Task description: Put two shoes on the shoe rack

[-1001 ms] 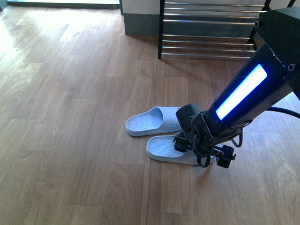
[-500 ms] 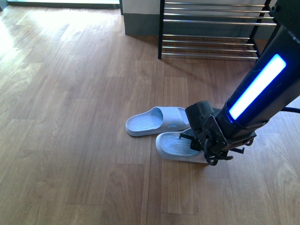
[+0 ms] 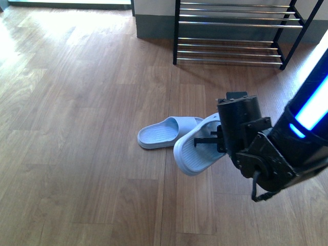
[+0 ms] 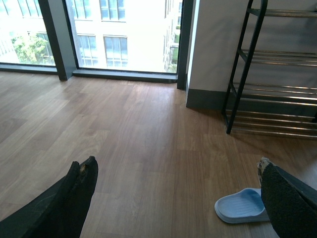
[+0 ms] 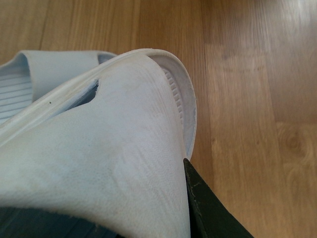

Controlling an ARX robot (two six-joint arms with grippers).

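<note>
In the front view the right arm [image 3: 302, 128], black with a glowing blue light strip [image 3: 313, 108], comes in from the right edge of the frame, and the right tool [image 3: 211, 142] at its end is pinching a pale blue slide sandal [image 3: 192, 154] by the strap end, just right of the centre of the frame. The sandal is tilted steeply, its ribbed footbed facing the lower left and its free end hanging low over the wooden floor [image 3: 82, 128]; whether that end touches the boards cannot be told. Just to its left the second sandal [image 3: 160, 133] lies flat on the floor, sole down, and its far end is covered in the picture by the tilted one. The shoe rack [image 3: 233, 24], black frame with chrome bars, stands along the top of the frame, well apart from both sandals, and no shoe shows on the bars in view. The right wrist view is filled with the sandal's pale strap [image 5: 104, 168], with one dark finger [image 5: 210, 215] pressed against it at the lower right. In the left wrist view the left tool [image 4: 176, 163] is spread wide with nothing between its two dark fingers [image 4: 74, 198], which rise from the bottom corners; the flat sandal [image 4: 241, 206] sits at the lower right on the floor, the rack [image 4: 277, 74] at the upper right, and a bright window [image 4: 124, 34] at the upper left.
</note>
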